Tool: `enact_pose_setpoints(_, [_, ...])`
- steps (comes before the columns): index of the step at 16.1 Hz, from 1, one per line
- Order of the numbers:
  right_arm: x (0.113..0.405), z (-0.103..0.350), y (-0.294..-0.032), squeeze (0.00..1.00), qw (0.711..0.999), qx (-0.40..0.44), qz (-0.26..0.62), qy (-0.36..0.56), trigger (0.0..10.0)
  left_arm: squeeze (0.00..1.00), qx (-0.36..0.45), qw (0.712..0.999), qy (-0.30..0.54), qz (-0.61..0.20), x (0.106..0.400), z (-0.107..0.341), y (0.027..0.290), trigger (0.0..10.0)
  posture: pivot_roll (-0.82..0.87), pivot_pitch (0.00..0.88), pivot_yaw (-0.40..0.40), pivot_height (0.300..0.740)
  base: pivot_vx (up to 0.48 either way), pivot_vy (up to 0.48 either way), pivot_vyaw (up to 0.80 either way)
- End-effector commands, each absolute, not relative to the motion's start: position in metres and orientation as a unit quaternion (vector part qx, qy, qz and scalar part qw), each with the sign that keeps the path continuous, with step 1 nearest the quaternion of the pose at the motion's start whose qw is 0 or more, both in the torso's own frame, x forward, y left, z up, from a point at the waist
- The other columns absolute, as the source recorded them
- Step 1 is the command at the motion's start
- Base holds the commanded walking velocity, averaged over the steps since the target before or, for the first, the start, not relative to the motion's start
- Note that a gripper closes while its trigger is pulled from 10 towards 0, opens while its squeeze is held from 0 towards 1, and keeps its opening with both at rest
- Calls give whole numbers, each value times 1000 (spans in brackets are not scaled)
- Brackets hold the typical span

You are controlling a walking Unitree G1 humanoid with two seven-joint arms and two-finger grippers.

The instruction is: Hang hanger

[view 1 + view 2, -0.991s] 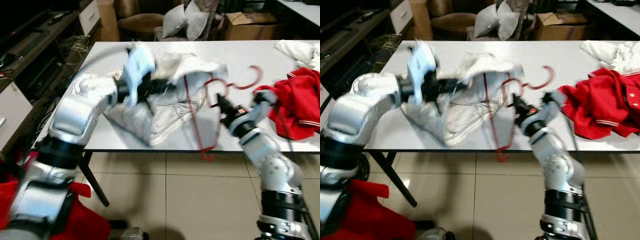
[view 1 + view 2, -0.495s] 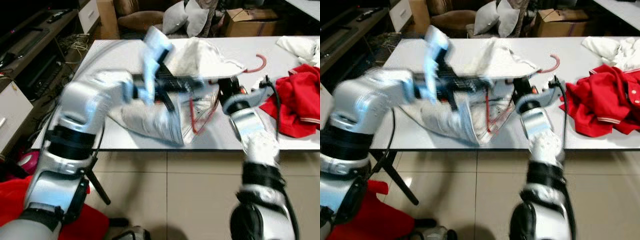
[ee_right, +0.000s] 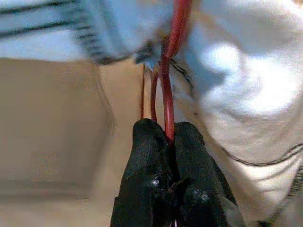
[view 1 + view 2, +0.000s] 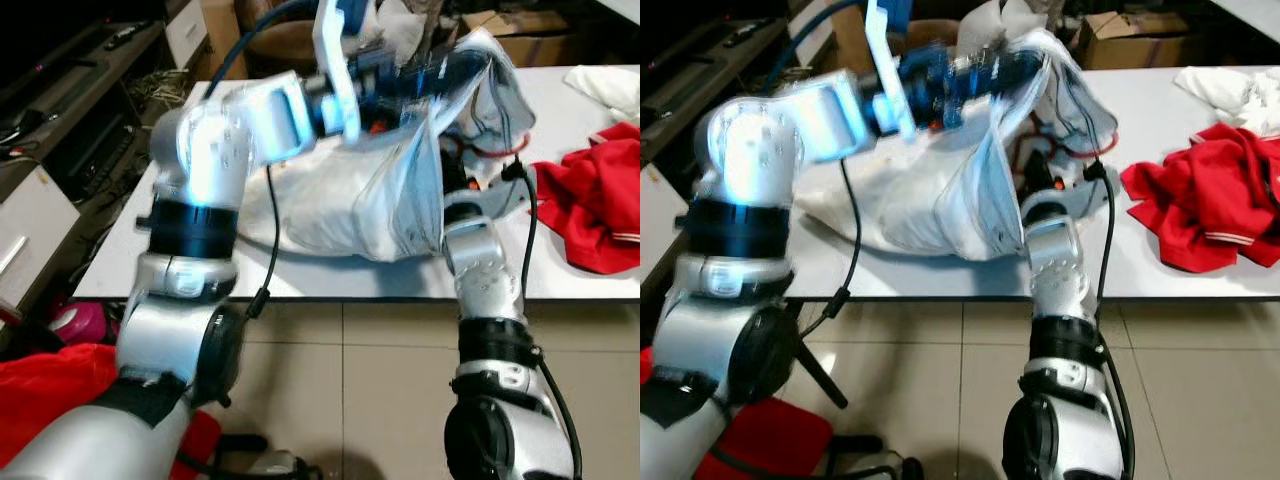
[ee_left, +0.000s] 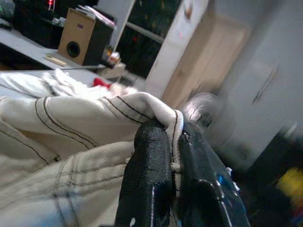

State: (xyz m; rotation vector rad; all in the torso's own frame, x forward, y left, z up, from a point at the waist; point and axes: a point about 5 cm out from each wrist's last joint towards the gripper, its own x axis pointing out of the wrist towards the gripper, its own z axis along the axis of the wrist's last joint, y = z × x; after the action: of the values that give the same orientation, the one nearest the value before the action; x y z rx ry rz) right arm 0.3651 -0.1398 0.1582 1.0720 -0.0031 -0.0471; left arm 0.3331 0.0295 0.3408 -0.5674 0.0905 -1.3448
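Note:
My left gripper (image 5: 174, 137) is shut on the striped hem of a white garment (image 4: 380, 190). It holds the garment raised above the white table (image 4: 560, 280), where the fingers (image 4: 1020, 65) show dark against the cloth. The garment hangs down like a tent, its lower part still resting on the table. My right arm (image 4: 480, 250) reaches up under that cloth. The right gripper (image 3: 168, 135) is shut on the thin red hanger (image 3: 173, 56), which runs up inside the garment. A short red piece of the hanger (image 4: 495, 152) peeks out beside the cloth.
A heap of red clothing (image 4: 600, 200) lies on the table's right side, with a white cloth (image 4: 605, 85) behind it. A cardboard box (image 4: 520, 20) and a chair stand beyond the table. Red fabric (image 4: 50, 390) lies on the tiled floor at lower left.
My left arm has swung up and to the right, lifting the garment off the table. My right gripper has gone under the cloth with the hanger. The camera has shifted too.

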Motion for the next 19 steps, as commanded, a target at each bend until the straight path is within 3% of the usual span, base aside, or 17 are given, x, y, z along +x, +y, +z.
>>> enact_pose_setpoints(1, [359, 139, -127, 0, 855, 515, -44, 40, 10000, 0, -303, 712, 3, -633, 328, 372, 33, 0, 73, 0, 133, 740, 0, 0, 0])
enact_pose_setpoints(2, [358, 137, -127, 0, 856, 513, -46, 47, 10000, 0, -313, 710, 1, -631, 329, 375, 33, 0, 72, 0, 132, 740, 0, 0, 0])
enact_pose_setpoints(4, [347, 127, -124, 0, 869, 485, -36, 91, 10000, 0, -340, 752, -25, -564, 348, 389, 44, 0, 70, 0, 129, 740, 0, 0, 0])
enact_pose_setpoints(6, [326, 133, -122, 0, 881, 458, 1, 117, 10000, 0, -329, 821, -47, -464, 373, 393, 63, 0, 67, 0, 122, 740, 0, 0, 0])
enact_pose_setpoints(7, [318, 138, -121, 0, 883, 454, 19, 116, 10000, 0, -320, 840, -52, -436, 380, 392, 69, 0, 64, 0, 123, 740, 0, 0, 0])
enact_pose_setpoints(9, [287, 166, -117, 0, 874, 466, 84, 112, 10000, 0, -256, 911, -53, -320, 406, 370, 92, 0, 42, 0, 134, 740, 0, 0, 0])
enact_pose_setpoints(11, [270, 189, -117, 0, 863, 480, 122, 96, 10000, 0, -194, 947, -28, -255, 419, 338, 105, 0, 22, 0, 141, 740, 0, 0, 0])
enact_pose_setpoints(14, [255, 216, -117, 0, 860, 478, 162, 71, 10000, 0, -116, 969, 23, -219, 424, 289, 113, 0, 5, 0, 145, 740, 0, 0, 0])
enact_pose_setpoints(15, [254, 231, -118, 0, 858, 479, 175, 53, 10000, 0, -69, 973, 81, -204, 421, 242, 119, 0, -3, 0, 145, 740, 0, 0, 0])
enact_pose_setpoints(19, [252, 244, -121, 0, 851, 488, 188, 52, 10000, 0, -35, 952, 197, -233, 396, 148, 122, 0, -8, 0, 119, 740, 0, 0, 0])
